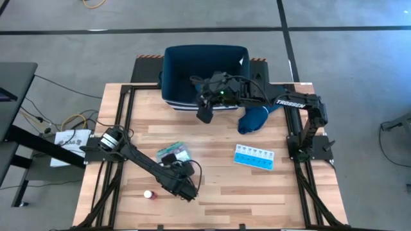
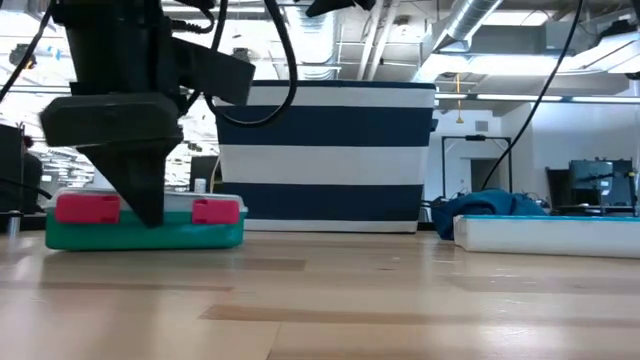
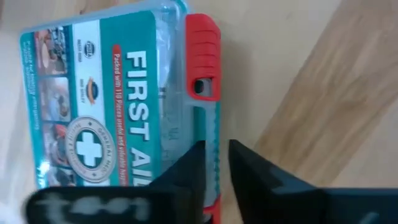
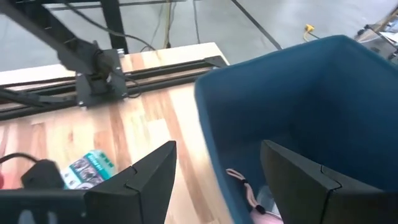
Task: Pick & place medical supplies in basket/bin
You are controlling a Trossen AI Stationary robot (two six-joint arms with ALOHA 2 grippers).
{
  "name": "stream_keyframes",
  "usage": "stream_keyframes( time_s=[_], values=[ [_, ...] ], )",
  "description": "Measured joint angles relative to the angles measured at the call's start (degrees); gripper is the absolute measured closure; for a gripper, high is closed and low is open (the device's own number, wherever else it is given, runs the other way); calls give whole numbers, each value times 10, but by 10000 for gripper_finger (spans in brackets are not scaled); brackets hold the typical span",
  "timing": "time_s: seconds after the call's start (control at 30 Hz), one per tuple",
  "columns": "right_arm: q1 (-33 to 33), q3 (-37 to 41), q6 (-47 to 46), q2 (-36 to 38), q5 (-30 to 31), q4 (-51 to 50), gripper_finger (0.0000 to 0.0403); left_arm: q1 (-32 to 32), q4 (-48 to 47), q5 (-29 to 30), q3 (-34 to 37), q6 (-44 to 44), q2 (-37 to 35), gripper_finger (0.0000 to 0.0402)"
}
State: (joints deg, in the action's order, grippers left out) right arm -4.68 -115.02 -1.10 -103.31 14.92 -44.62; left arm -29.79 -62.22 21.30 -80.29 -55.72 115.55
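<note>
First aid box (image 3: 118, 106) flat on table, left gripper (image 3: 214, 163) just above its red-latched edge

R end effector (image 4: 214, 180) open over bin (image 4: 298, 106) rim (pink item inside).

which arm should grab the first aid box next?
Left. Its tool hangs right at the first aid box, fingers nearly closed at its red-latched edge. The right tool is open over the basket.
</note>
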Motion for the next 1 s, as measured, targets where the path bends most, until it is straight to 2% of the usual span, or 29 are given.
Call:
stream_keyframes(
  time_s=[0.1, 0.27, 0.37, 0.53, 0.67, 0.73, 0.87, 0.93, 1.0],
  values=[
    [9, 0, 1, 0, 1, -13, 177, 0, -1, 0, -6, 43, 0, 391],
    [25, 0, -8, 0, 2, -107, 177, 0, -17, 0, -47, 86, -16, 397],
    [42, 0, -59, 4, 2, -203, 177, -3, -74, 16, -91, 93, -35, 398],
    [90, 0, -139, 7, 27, -337, 177, -6, -198, 91, -178, 79, -88, 399],
    [138, 0, -184, 10, 80, -380, 177, 4, -280, 171, -243, 65, -134, 400],
    [161, 0, -203, 10, 102, -383, 177, 22, -278, 200, -264, 81, -161, 401],
    [201, 0, -220, 10, 119, -384, 177, 90, -243, 212, -293, 169, -207, 401],
    [216, 0, -234, 9, 127, -380, 177, 140, -212, 206, -296, 225, -227, 401],
    [228, 3, -253, 9, 140, -376, 177, 203, -174, 172, -296, 302, -238, 401]
  ],
)
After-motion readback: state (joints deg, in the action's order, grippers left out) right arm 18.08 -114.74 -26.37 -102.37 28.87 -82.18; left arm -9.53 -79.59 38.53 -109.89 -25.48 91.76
